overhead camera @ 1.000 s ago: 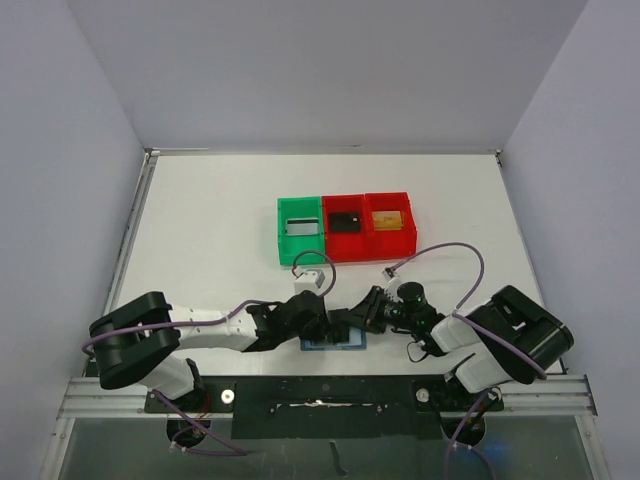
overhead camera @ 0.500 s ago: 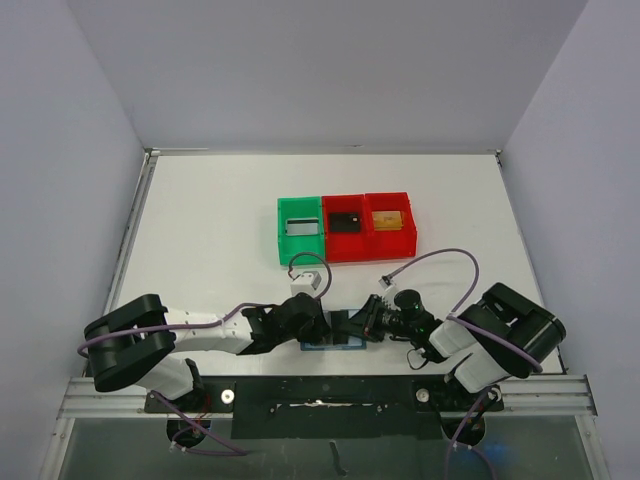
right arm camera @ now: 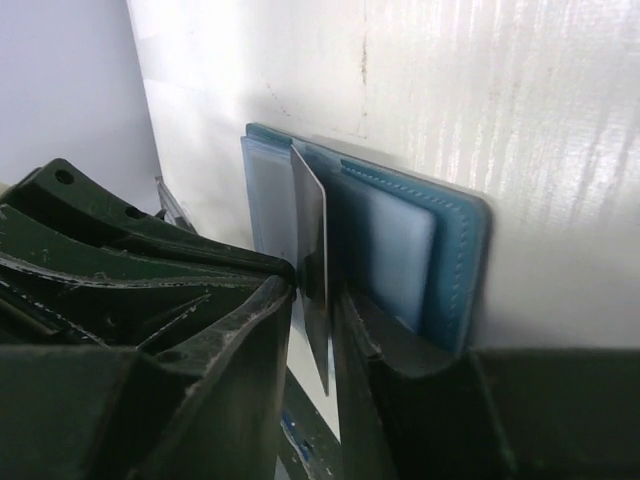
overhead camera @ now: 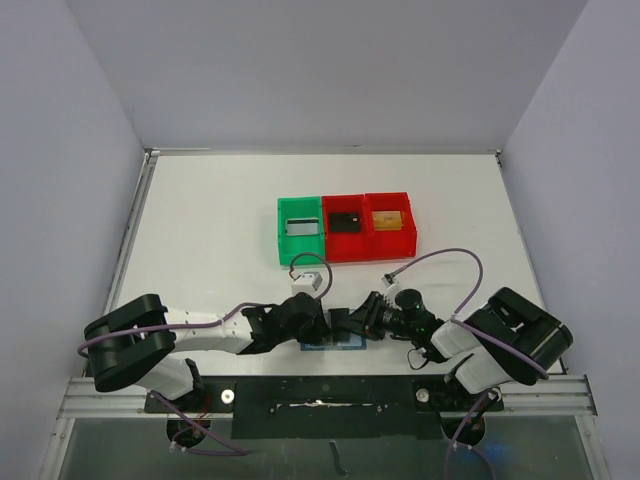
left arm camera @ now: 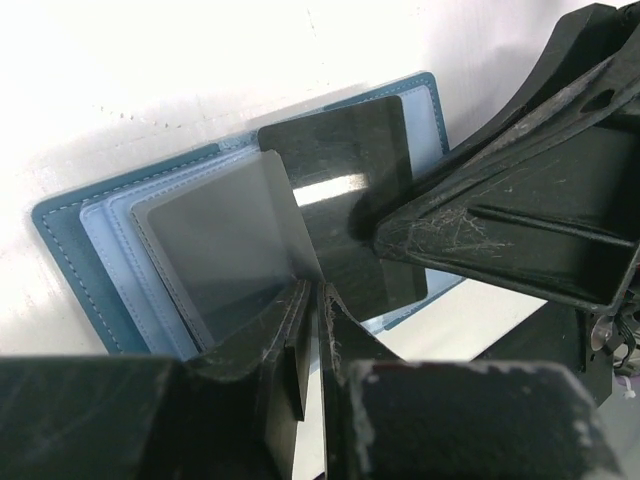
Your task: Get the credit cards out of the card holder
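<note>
The card holder lies open on the table near the front edge, a light-blue wallet with clear sleeves. My left gripper is shut on the corner of one translucent sleeve flap and holds it lifted. A dark grey credit card sticks out of the holder under that flap. It shows edge-on in the right wrist view. My right gripper is slightly open around this card, a finger on each side, with the wallet behind. From above, the left gripper and right gripper meet over the holder.
A green bin and two red bins stand in a row at the middle of the table, each with a card-like item inside. The black rail at the table's near edge lies just below the wallet.
The right arm has drawn slightly nearer to the front edge and its gripper has opened a little around the card. The left gripper stays on the sleeve flap.
</note>
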Controlling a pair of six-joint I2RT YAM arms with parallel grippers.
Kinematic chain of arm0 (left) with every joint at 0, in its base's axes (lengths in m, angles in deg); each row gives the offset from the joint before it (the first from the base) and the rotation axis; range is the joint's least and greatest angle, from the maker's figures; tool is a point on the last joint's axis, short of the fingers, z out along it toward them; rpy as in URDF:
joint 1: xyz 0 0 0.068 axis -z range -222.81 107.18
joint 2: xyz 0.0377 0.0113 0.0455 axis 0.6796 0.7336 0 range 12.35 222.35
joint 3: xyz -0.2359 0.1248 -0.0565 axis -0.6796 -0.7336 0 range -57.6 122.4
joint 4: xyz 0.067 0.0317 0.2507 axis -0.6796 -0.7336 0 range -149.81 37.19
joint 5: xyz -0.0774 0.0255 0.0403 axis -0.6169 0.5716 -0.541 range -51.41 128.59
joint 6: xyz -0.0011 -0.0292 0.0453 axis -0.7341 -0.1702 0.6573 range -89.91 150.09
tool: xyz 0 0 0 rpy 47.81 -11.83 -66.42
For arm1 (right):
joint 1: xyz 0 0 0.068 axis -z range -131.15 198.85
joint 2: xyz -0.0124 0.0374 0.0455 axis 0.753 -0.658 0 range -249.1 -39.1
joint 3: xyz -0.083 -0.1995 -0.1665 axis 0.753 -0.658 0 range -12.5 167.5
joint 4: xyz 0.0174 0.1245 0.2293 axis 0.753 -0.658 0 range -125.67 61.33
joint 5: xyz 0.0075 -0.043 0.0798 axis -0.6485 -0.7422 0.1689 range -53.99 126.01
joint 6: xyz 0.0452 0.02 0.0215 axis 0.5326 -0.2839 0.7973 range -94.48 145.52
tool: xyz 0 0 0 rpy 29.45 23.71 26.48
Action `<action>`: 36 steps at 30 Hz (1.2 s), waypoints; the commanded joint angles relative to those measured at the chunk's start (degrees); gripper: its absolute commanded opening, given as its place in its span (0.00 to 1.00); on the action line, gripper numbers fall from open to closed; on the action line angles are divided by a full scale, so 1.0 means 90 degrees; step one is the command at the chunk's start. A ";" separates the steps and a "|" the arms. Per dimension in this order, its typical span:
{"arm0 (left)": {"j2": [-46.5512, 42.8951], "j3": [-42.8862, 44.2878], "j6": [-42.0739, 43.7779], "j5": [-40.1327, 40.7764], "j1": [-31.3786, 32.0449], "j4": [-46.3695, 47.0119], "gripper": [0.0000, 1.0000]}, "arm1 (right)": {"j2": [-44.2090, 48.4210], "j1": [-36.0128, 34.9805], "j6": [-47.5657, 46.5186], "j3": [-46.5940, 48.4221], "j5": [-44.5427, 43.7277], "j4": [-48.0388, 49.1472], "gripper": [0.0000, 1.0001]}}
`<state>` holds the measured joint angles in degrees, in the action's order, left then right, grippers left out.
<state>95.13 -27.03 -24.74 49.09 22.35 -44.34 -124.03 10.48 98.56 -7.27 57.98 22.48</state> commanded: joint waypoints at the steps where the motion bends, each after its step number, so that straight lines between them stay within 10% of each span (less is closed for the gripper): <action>1: 0.0125 0.0202 0.0288 -0.0218 -0.0043 -0.0373 0.08 | 0.0326 -0.0024 -0.0162 0.0222 -0.0264 -0.0649 0.28; 36: -0.0672 -0.0006 0.0244 -0.0160 -0.0183 -0.0418 0.18 | 0.1703 0.0064 -0.1076 0.0496 -0.0236 -0.2303 0.00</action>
<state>93.21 -26.48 -23.25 47.67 21.52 -47.81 -113.32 10.61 92.74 -3.51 57.15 6.22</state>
